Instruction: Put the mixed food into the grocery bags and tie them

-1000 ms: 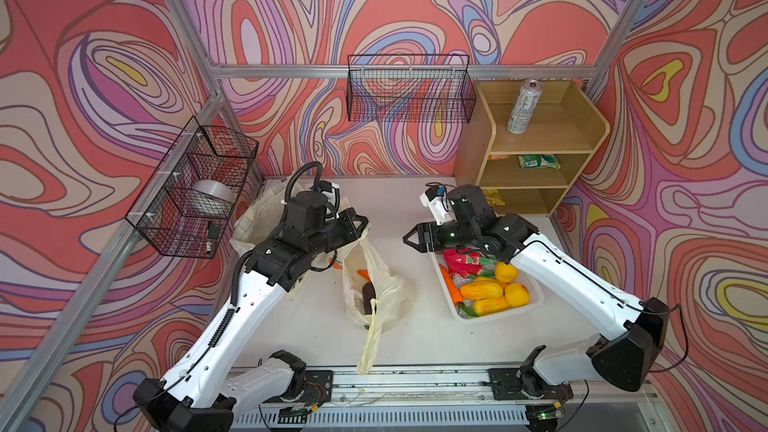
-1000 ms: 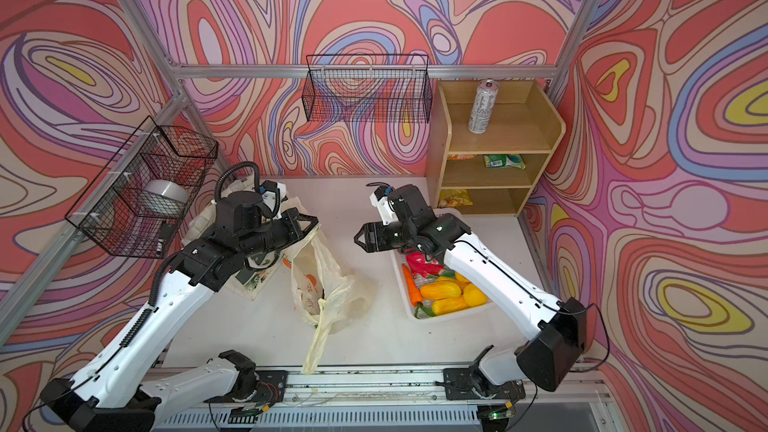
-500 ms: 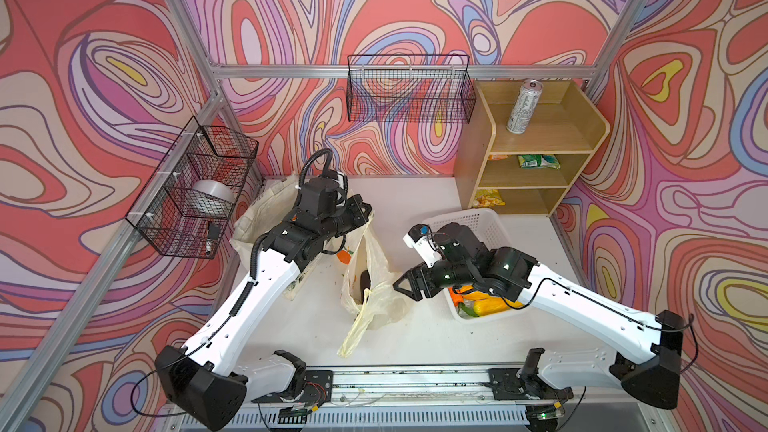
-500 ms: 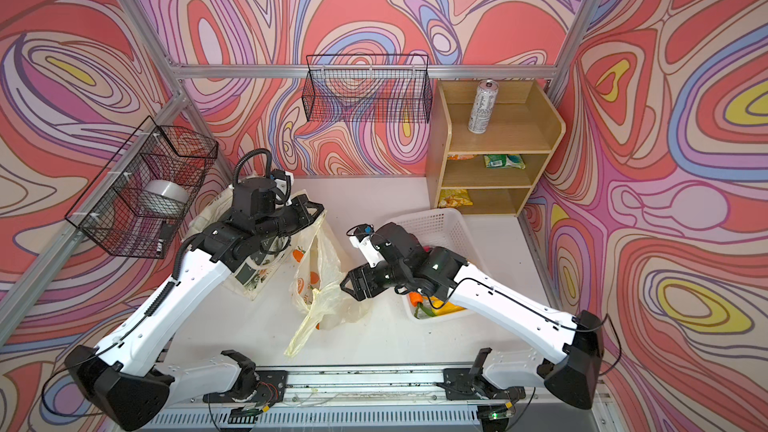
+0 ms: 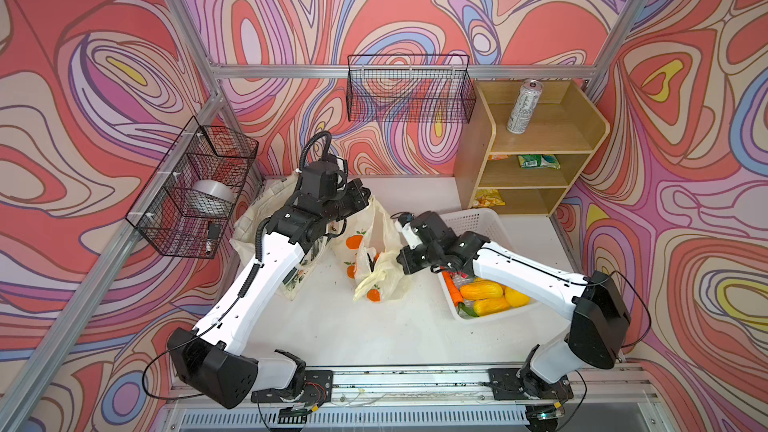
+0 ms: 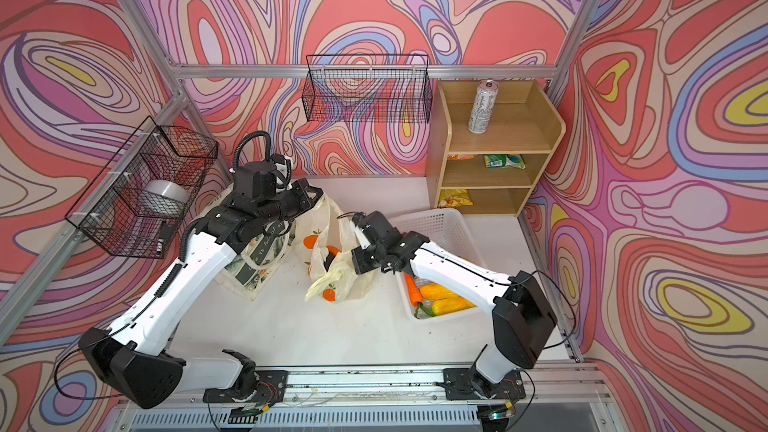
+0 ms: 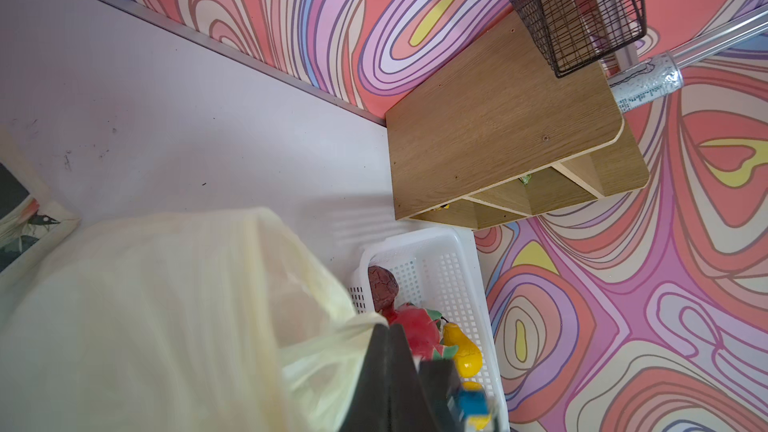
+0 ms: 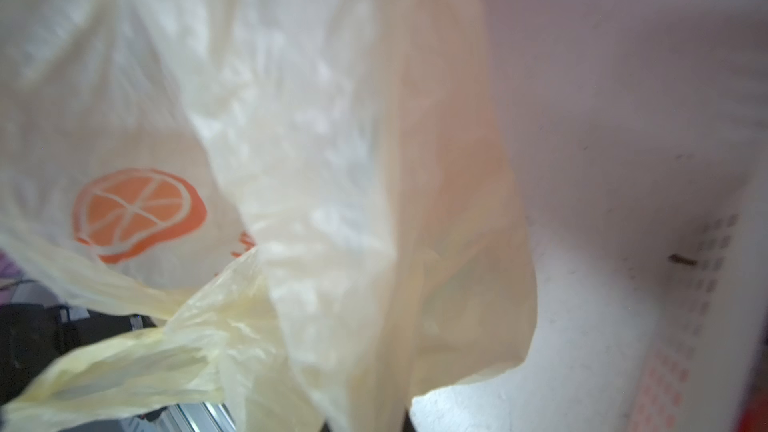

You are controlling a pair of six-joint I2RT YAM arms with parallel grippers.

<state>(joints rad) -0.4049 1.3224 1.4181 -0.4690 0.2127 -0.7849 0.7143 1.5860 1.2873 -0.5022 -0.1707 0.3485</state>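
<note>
The pale-yellow plastic grocery bag [image 5: 374, 243] [image 6: 328, 251] with orange print stands mid-table, its mouth held apart. My left gripper [image 5: 367, 197] [image 7: 388, 328] is shut on its back edge. My right gripper [image 5: 402, 263] [image 6: 357, 261] is shut on its right side; in the right wrist view the film [image 8: 311, 139] drapes over the jaws and hides them. The canvas tote [image 5: 253, 222] [image 6: 259, 257] lies under my left arm. Toy fruit [image 5: 482, 290] [image 7: 415, 326] fills the white basket [image 5: 469, 222]. The silver can [image 5: 523, 106] and snack packets [image 5: 538, 161] sit on the shelf.
The wooden shelf unit [image 5: 536, 139] stands at the back right, close behind the basket. A wire basket [image 5: 409, 89] hangs on the back wall. Another wire basket [image 5: 195, 197] on the left wall holds a tape roll. The arms' rail [image 5: 395, 380] runs along the front edge.
My right arm left the white basket, swung to the plastic bag's right side and shut its open jaws on the film. My left gripper drew the bag's back edge farther back.
</note>
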